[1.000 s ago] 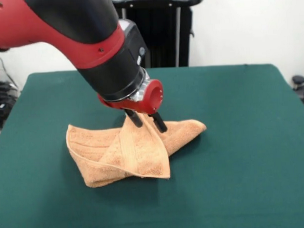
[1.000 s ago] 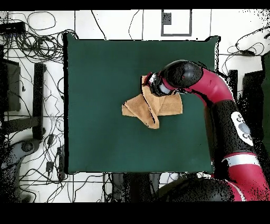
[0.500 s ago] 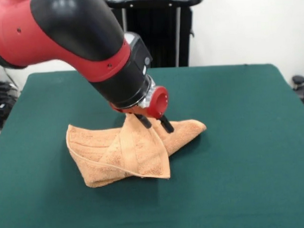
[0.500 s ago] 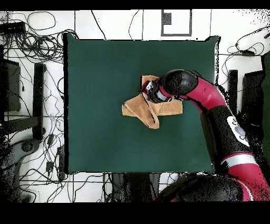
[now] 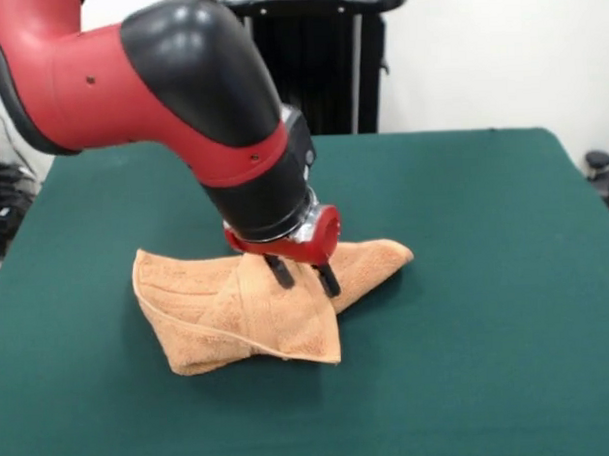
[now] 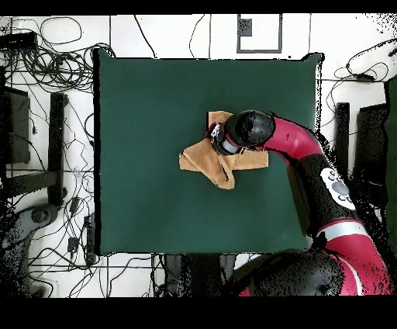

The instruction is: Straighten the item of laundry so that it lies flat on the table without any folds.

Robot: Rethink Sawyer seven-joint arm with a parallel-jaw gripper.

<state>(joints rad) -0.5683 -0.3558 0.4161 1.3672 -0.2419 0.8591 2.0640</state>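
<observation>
- The towel (image 5: 249, 308) lies crumpled near the middle of the green tabletop (image 5: 487, 282), folded over itself into a rough triangle, one flap draped across the front and a corner pointing right.
- The gripper (image 5: 304, 278) is down at the towel's raised middle fold, its two black fingers (image 5: 282, 272) slightly apart and touching the cloth; whether cloth is pinched between them cannot be told.
- From overhead, the arm's (image 6: 298, 151) bulky wrist covers the towel's (image 6: 203, 161) centre.
- Beyond the tabletop (image 6: 155, 101), tangled cables (image 6: 46, 54) lie on the floor; a black frame (image 5: 324, 57) stands behind.
</observation>
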